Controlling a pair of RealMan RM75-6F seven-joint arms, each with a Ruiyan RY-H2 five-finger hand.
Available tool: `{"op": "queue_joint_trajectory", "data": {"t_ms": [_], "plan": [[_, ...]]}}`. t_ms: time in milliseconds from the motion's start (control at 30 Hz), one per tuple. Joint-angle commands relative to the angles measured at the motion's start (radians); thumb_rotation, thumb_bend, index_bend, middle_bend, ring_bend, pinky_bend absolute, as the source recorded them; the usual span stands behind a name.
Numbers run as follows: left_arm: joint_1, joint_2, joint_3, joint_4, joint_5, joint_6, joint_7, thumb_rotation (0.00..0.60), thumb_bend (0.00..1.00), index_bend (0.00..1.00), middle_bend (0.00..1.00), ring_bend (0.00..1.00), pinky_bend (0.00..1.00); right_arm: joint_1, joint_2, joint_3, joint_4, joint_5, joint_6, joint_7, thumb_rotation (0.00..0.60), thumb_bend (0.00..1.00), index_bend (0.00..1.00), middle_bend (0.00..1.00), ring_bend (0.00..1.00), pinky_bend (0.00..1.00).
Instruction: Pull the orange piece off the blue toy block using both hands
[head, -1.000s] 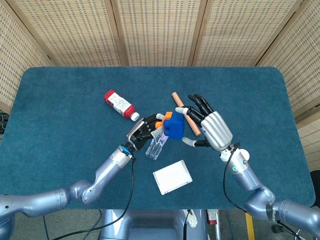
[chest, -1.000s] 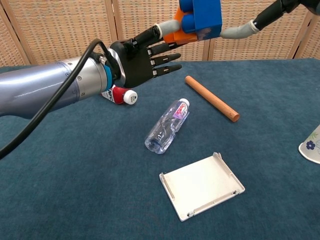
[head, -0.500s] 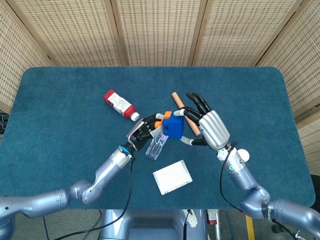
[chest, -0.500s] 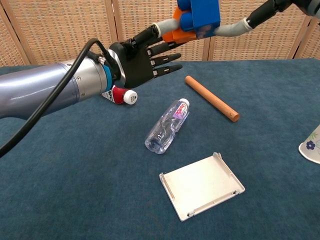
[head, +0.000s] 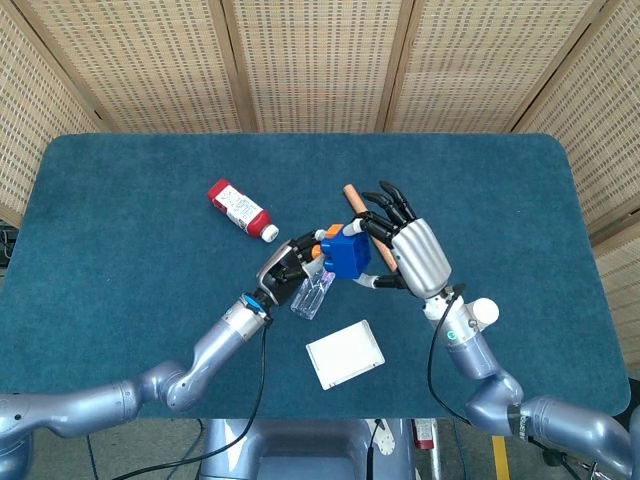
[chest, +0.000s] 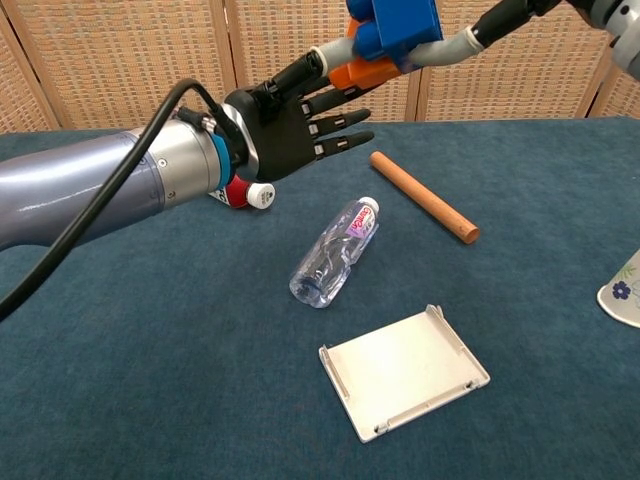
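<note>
Right robot hand (head: 412, 255) clamps the blue toy block (head: 347, 254) in mid-air, holding it steady as the anchor for the pull. Left robot hand (chest: 285, 122) meets the block from the opposite side, pinching the orange piece (chest: 363, 72) that is seated against the block; its remaining fingers (chest: 338, 120) are spread. Opposed grips permit a straight separation. Below the block lie a clear bottle (chest: 336, 252) and a wooden rod (chest: 423, 196); a red bottle (head: 239, 209) lies beyond the left robot hand. Open tabletop (head: 120, 250) to either side of the block gives withdrawal room.
</note>
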Motion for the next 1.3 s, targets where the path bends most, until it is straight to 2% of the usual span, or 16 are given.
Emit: {"op": "queue_joint_trajectory", "data": {"t_ms": [33, 133, 467, 733, 900, 967, 1133, 1300], "plan": [[0.0, -0.001, 0.001, 0.0, 0.001, 0.001, 0.0, 0.6, 0.5, 0.59, 0.53, 0.0, 0.0, 0.005, -0.007, 0.002, 0.006, -0.004, 0.009, 0.004, 0.6, 0.13, 0.58, 0.56, 0.18, 0.0], [0.001, 0.0, 0.003, 0.0, 0.003, 0.002, 0.002, 0.6, 0.5, 0.59, 0.53, 0.0, 0.0, 0.007, -0.007, 0.0, 0.008, -0.01, 0.014, 0.007, 0.6, 0.17, 0.6, 0.58, 0.2, 0.0], [0.009, 0.021, -0.001, 0.005, -0.006, 0.001, 0.008, 0.6, 0.5, 0.59, 0.53, 0.0, 0.0, 0.008, 0.018, 0.005, 0.005, -0.015, 0.028, 0.023, 0.6, 0.2, 0.62, 0.59, 0.2, 0.0], [0.043, 0.125, -0.016, 0.026, 0.025, -0.019, -0.047, 0.6, 0.51, 0.59, 0.53, 0.0, 0.0, -0.004, 0.08, 0.014, -0.005, -0.019, 0.047, 0.05, 0.6, 0.2, 0.62, 0.59, 0.21, 0.0], [0.068, 0.213, -0.011, 0.055, 0.077, -0.007, -0.047, 0.6, 0.51, 0.59, 0.53, 0.0, 0.0, -0.018, 0.108, -0.006, 0.027, -0.014, 0.033, 0.039, 0.6, 0.2, 0.62, 0.59, 0.21, 0.0], [0.076, 0.252, 0.001, 0.074, 0.108, 0.003, -0.014, 0.6, 0.52, 0.59, 0.53, 0.0, 0.0, -0.023, 0.115, -0.025, 0.045, -0.014, 0.016, 0.029, 0.6, 0.2, 0.62, 0.59, 0.21, 0.0], [0.091, 0.362, 0.063, 0.129, 0.175, 0.02, 0.183, 0.6, 0.52, 0.59, 0.52, 0.0, 0.0, -0.031, 0.127, -0.083, 0.103, -0.006, -0.058, -0.028, 0.6, 0.22, 0.62, 0.59, 0.21, 0.0], [0.086, 0.466, 0.122, 0.16, 0.201, -0.023, 0.384, 0.6, 0.52, 0.59, 0.52, 0.0, 0.0, -0.033, 0.115, -0.111, 0.154, 0.022, -0.115, -0.089, 0.6, 0.23, 0.62, 0.59, 0.21, 0.0]]}}
